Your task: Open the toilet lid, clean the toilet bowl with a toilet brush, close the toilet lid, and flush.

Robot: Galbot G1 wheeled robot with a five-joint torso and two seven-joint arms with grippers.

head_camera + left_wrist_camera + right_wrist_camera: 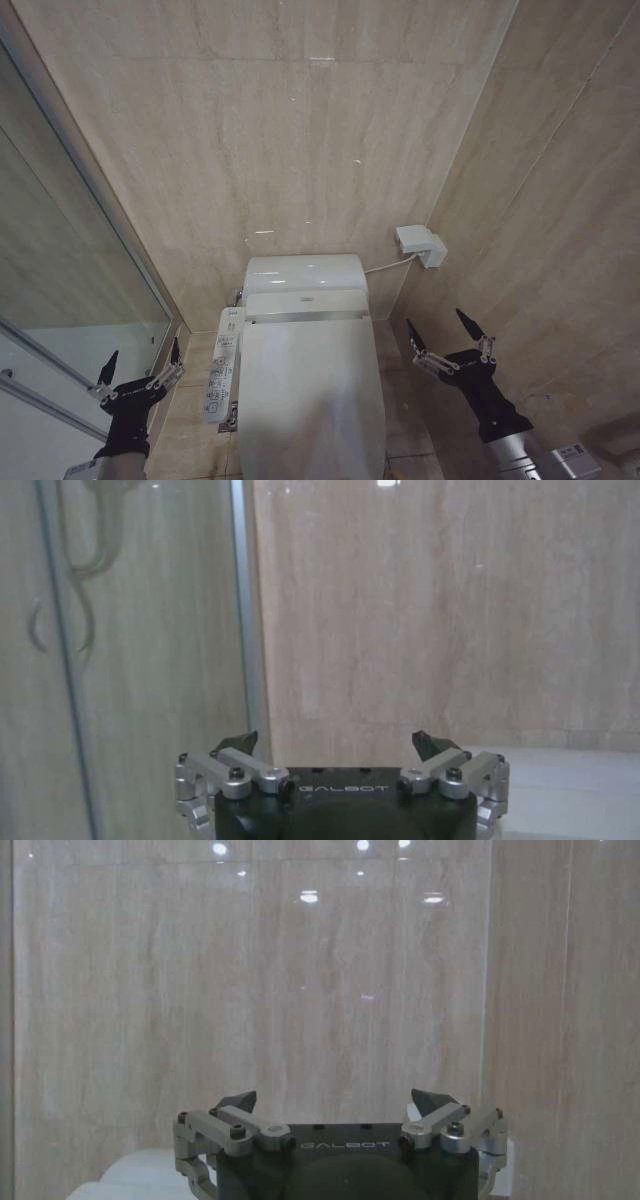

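The big white plastic toilet lid (310,390) is smooth and shiny. The beige stone wall tiles (300,130) look polished and catch the lights. The clear glass shower screen (60,260) has a thin silver metal frame. Both grippers have dull black bodies with silver metal links, left (140,365) and right (442,335).

left hand (335,742) spread before glass door (130,667).

The toilet lid (310,385) is plain glossy white, like the tank (304,272) at 12 o'clock from it. The wall tiles (300,130) are beige with faint veins. At 9 o'clock, the control panel (222,365) is white with small dark marks. Both grippers are black with silver links.
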